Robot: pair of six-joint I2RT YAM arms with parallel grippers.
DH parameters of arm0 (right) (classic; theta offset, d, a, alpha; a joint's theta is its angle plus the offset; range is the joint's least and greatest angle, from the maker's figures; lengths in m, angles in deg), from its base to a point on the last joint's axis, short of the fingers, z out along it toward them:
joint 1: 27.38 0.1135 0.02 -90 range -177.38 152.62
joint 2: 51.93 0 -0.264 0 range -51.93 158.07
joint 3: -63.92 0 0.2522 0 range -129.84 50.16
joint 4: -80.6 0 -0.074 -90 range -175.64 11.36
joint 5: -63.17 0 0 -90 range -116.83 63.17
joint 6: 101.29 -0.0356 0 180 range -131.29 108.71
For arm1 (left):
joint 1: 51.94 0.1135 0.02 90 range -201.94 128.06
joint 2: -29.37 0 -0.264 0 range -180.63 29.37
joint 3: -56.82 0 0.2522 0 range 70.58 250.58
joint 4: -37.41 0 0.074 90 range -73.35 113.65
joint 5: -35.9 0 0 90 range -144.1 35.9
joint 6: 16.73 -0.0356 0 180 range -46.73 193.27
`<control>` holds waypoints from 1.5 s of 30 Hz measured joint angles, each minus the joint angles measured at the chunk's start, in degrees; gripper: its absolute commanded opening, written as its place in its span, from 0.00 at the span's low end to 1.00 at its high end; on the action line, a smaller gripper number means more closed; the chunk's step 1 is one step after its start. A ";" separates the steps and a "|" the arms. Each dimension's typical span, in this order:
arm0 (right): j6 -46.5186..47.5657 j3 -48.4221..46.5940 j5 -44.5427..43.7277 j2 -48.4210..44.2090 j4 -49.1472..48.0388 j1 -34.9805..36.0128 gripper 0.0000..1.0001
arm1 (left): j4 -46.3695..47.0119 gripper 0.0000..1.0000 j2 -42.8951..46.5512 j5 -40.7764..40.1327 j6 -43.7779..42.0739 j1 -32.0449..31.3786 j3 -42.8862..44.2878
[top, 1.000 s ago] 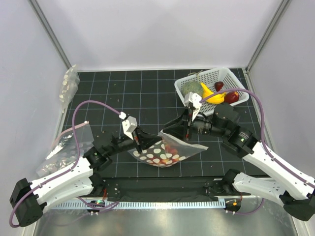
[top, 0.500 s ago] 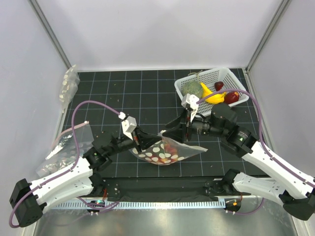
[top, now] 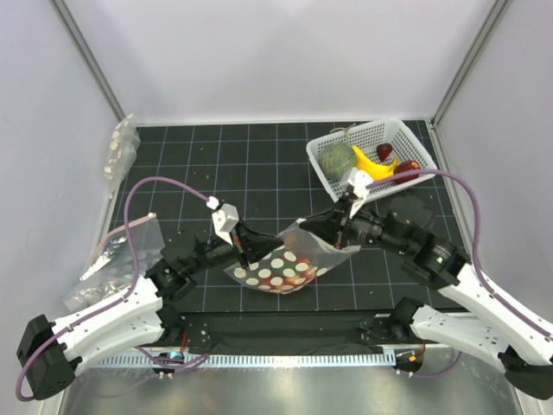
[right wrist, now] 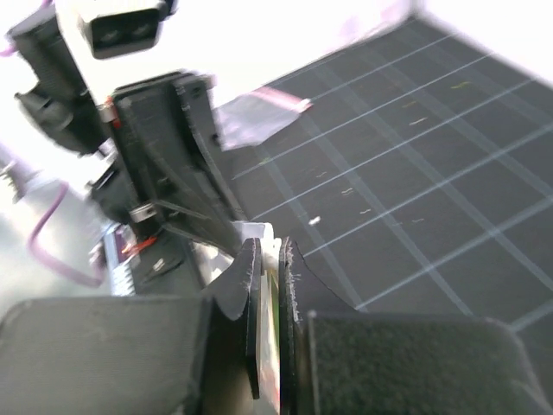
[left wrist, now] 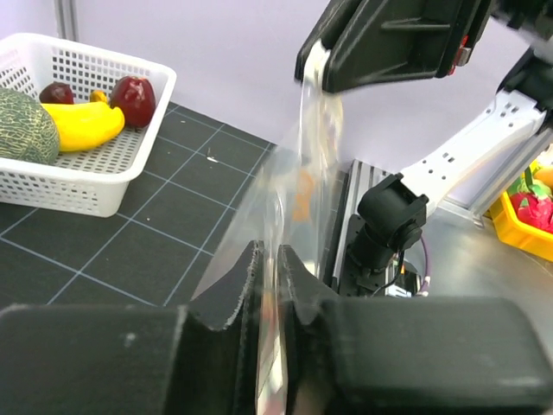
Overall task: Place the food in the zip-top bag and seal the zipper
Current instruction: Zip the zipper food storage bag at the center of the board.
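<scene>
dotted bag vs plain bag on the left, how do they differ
The dotted bag bears white dots and holds red food; the plain bag is unprinted. The dotted bag is pinched by left claw and right claw; the plain bag lies flat, ungripped. Both are clear plastic.

— We take the zip-top bag (top: 289,264) for thin clear plastic film, glossy, printed with matt white dots.
— Agreed. Our left claw (left wrist: 270,281) and right claw (right wrist: 270,264) look like matt black plastic.
— The desk (top: 225,164) reads to us as matt black with a fine pale grid; the basket (top: 371,131) at its far right corner is white perforated plastic.
— And we find the food (top: 299,259) smooth, glossy red.
</scene>
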 measured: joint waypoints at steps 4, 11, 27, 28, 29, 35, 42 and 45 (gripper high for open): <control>0.02 3.37 -6.58 -6.82 -1.01 0.07 0.01 | 0.11 0.49 0.46 -0.35 -0.20 0.00 0.00; 0.92 0.55 -3.52 -3.28 -1.16 0.04 0.01 | 1.01 0.79 1.36 0.20 -0.39 0.00 0.00; 0.90 -4.90 13.35 6.97 1.20 0.07 0.01 | 1.51 0.84 0.83 0.98 -3.37 0.00 0.63; 0.92 -5.01 13.81 7.13 1.22 0.07 0.01 | 1.49 0.84 0.94 0.96 -3.48 0.00 0.63; 0.92 -5.14 14.34 7.28 1.25 0.07 0.01 | 1.38 0.85 1.27 0.83 -3.93 0.00 0.63; 0.92 -5.18 16.22 7.45 1.70 0.09 0.01 | 1.51 0.68 4.35 0.83 -4.57 0.00 0.63; 0.92 -5.18 17.07 7.72 2.14 0.11 0.01 | 1.81 0.40 1.14 3.41 -3.76 0.00 1.88; 0.92 -5.18 17.05 8.24 2.25 0.13 0.01 | 2.01 0.30 -0.76 4.37 -2.84 0.00 2.40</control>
